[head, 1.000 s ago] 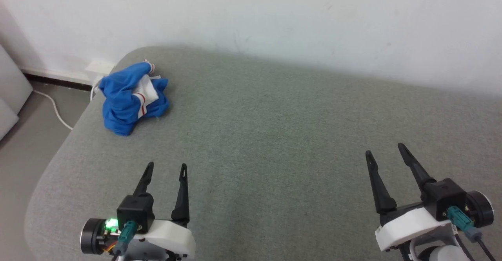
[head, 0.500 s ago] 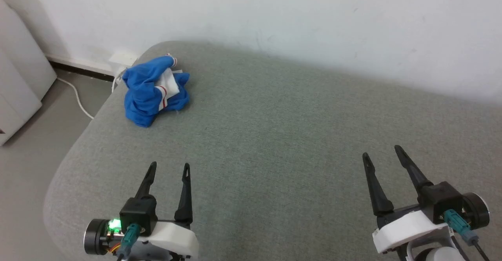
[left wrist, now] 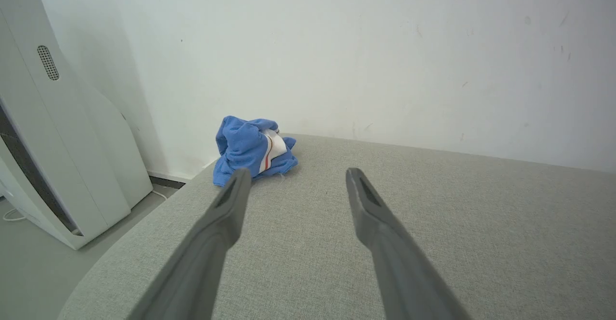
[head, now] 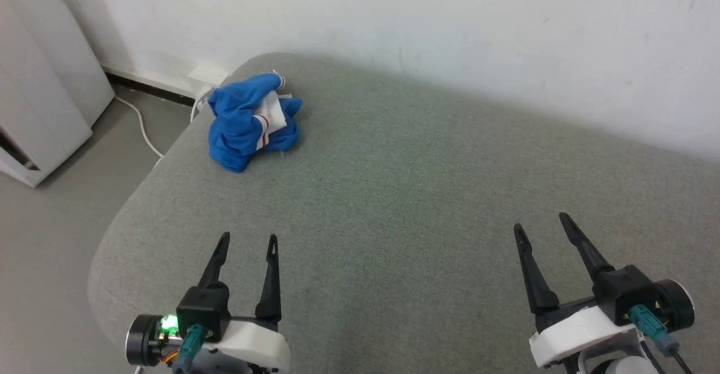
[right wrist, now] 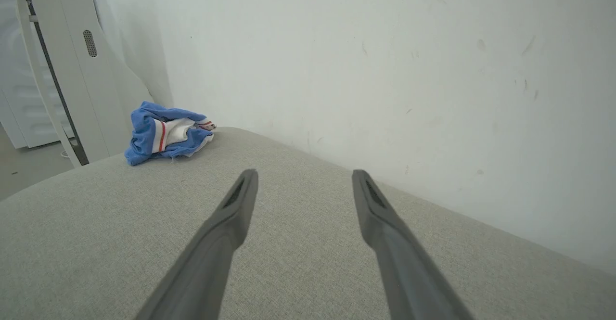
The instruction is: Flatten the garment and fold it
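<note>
Since the earlier frames the head camera has swung toward the robot's left, so the whole picture has shifted and more floor shows off the left edge of the grey fabric cushion (head: pixel 394 194); nothing on the cushion has changed place. Nearest, over the cushion's front left part, the left gripper (head: pixel 249 235) hangs with its 2 dark fingers spread wide and nothing between them. Over the cushion's front right part, the right gripper (head: pixel 539 221) is likewise spread wide and empty. Both claws point toward the back of the cushion, and the bare grey fabric runs on beyond them. At the cushion's far left rounded corner lies the garment (head: pixel 247 124), a royal-blue jersey bunched into a crumpled heap, with a fold of white cloth and a red stripe showing on its top. It sits well apart from both grippers, nearer the left one. Behind the cushion's back edge rises a white wall (head: pixel 394 14). Off the cushion's far left corner a white cable (head: pixel 140 126) trails across the floor, and beyond it stands a white cabinet-like unit (head: pixel 45 93).
</note>
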